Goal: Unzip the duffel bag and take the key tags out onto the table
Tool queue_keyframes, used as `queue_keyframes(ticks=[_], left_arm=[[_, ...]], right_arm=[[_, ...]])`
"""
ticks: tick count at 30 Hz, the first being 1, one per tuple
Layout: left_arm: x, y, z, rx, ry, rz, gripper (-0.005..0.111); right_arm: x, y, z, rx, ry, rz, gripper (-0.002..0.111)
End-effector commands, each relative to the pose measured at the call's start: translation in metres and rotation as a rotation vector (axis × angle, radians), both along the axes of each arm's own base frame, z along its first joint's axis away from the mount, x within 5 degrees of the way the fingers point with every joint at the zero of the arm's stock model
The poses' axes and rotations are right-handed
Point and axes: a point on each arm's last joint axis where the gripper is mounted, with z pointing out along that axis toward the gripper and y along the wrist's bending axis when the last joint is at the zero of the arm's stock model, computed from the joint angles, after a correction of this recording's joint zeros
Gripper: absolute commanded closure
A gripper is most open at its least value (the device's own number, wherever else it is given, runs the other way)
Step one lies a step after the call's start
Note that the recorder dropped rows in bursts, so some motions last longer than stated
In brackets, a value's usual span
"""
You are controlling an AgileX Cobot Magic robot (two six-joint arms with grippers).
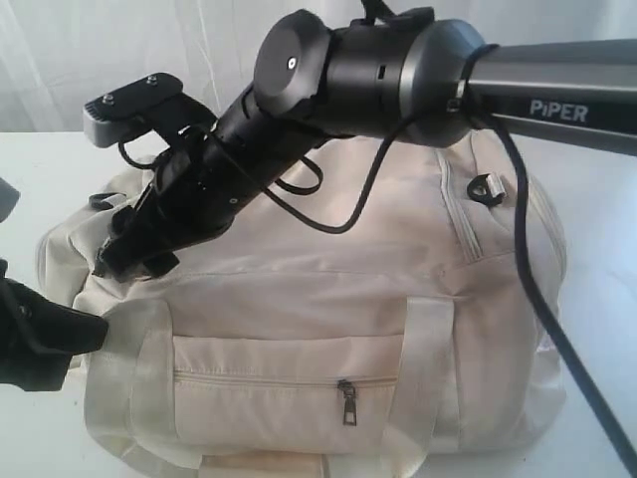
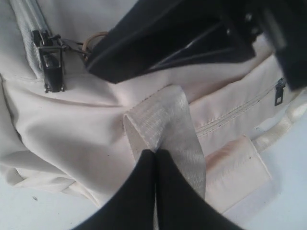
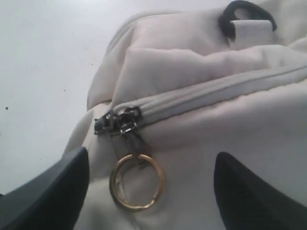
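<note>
The cream duffel bag [image 1: 328,299] lies on the white table [image 1: 40,169] with its main zipper [image 3: 216,93] shut. Two metal zipper pulls [image 3: 117,122] sit together at the zipper's end, and a gold ring [image 3: 136,181] hangs from them. My right gripper [image 3: 152,160] reaches across to the bag's top left and stands open, one finger on each side of the ring, touching nothing. At the bag's left end my left gripper [image 2: 154,155] is shut on a pale webbing strap loop [image 2: 168,120]. The key tags are hidden.
The front pocket zipper [image 1: 279,378] is shut, its pull [image 1: 347,400] hanging near the middle. A black loop [image 3: 247,12] sits on the bag's end tab. The right arm [image 1: 398,70] and its cable [image 1: 537,299] cross over the bag. White table lies beyond the bag's end [image 3: 48,57].
</note>
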Motion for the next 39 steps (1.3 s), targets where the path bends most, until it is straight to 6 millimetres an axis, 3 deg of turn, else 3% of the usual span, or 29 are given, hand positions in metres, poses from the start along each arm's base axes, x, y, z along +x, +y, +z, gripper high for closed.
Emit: queue_keyframes(ticks=[1, 10, 13, 22, 25, 39], left_arm=[[-0.004, 0.000, -0.001, -0.021, 0.024, -0.004, 0.107], [-0.003, 0.000, 0.000, -0.021, 0.021, -0.002, 0.107], [-0.003, 0.000, 0.000, -0.021, 0.021, -0.002, 0.107], [-0.003, 0.000, 0.000, -0.021, 0.021, -0.002, 0.107], [-0.003, 0.000, 0.000, -0.021, 0.021, -0.002, 0.107], [-0.006, -0.001, -0.002, -0.019, 0.042, -0.018, 0.107]], right_arm=[[-0.004, 0.007, -0.003, 0.006, -0.033, 0.032, 0.040], [-0.001, 0.009, -0.020, -0.058, -0.047, 0.049, 0.041], [-0.001, 0.009, -0.021, -0.060, -0.045, 0.048, 0.051], [-0.001, 0.010, -0.021, -0.058, -0.048, 0.046, 0.098], [-0.001, 0.009, -0.018, -0.056, -0.062, 0.046, 0.108], [0.010, 0.008, 0.013, 0.046, -0.194, -0.033, 0.108]])
